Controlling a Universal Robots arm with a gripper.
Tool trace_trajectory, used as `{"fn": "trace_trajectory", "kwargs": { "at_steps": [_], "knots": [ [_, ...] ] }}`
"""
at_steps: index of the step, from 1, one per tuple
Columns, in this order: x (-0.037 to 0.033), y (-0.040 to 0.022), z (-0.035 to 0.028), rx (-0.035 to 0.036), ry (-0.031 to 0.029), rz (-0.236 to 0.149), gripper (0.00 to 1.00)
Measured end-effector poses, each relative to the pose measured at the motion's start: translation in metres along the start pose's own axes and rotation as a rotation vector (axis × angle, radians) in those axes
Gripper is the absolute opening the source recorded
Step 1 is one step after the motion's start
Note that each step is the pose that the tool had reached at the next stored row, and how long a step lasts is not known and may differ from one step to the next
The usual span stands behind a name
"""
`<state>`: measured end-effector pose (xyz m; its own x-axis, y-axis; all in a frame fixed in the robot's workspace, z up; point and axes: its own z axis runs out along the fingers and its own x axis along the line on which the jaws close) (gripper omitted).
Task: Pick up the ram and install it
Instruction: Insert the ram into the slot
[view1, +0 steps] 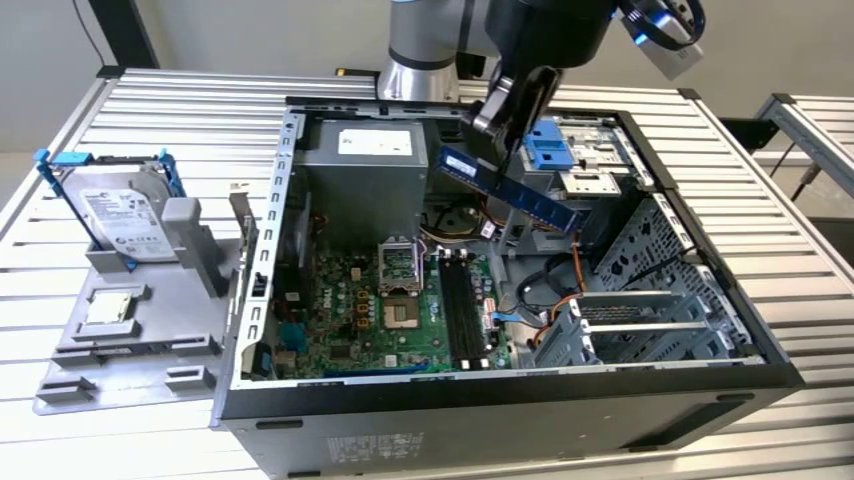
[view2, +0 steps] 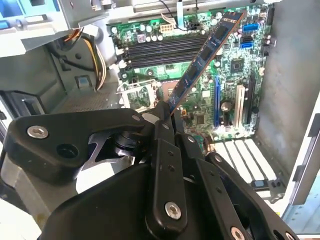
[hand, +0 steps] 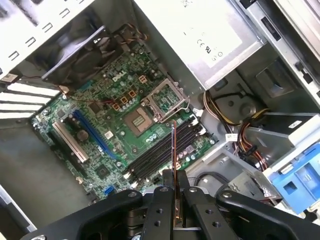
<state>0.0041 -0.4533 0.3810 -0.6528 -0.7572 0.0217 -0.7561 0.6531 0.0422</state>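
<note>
gripper (view1: 497, 140): squeezing the ram (view1: 523, 195) | ram: tilted, up in the air over the open case (view1: 507, 385) | tip: should sit straight along one of the black slots (view1: 461, 300)

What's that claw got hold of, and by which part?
The long, thin blue circuit-board stick, pinched in the claw near its middle; the rest juts out over the green motherboard.

place: robotics lab | evidence: slatted metal bench (view1: 174, 110); opened computer case (view1: 534, 420)
</note>
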Motion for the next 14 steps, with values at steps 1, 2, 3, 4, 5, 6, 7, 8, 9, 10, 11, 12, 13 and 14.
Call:
{"fn": "trace_trajectory", "kwargs": {
  "at_steps": [1, 2, 3, 4, 5, 6, 7, 8, 9, 10, 11, 12, 13, 14],
  "knots": [
    [0.0, 0.0, 0.0, -0.0002, -0.0004, 0.009, 0.0],
    [0.0, 0.0, 0.0, -0.0004, -0.0008, 0.017, 0.0],
    [0.0, 0.0, 0.0, -0.0006, -0.0011, 0.026, 0.0],
    [0.0, 0.0, 0.0, -0.0008, -0.0014, 0.033, 0.0],
    [0.0, 0.0, 0.0, -0.0009, -0.0017, 0.042, 0.0],
    [0.0, 0.0, 0.0, -0.0011, -0.0021, 0.05, 0.0],
    [0.0001, 0.0, 0.0, -0.0013, -0.0024, 0.058, 0.0],
    [0.0001, 0.0, 0.0, -0.0014, -0.0027, 0.066, 0.0],
    [0.0001, 0.0, 0.0, -0.0016, -0.003, 0.073, 0.0],
    [0.0001, 0.0, 0.0, -0.0018, -0.0034, 0.08, 0.0],
    [0.0001, -0.0001, 0.0, -0.0019, -0.0037, 0.088, 0.0],
    [0.0001, -0.0001, 0.0, -0.002, -0.004, 0.094, 0.0],
    [0.0001, 0.0, 0.0, -0.0022, -0.0043, 0.101, 0.0],
    [0.0001, -0.0001, 0.0, -0.0023, -0.0046, 0.108, 0.0]
  ]
}}
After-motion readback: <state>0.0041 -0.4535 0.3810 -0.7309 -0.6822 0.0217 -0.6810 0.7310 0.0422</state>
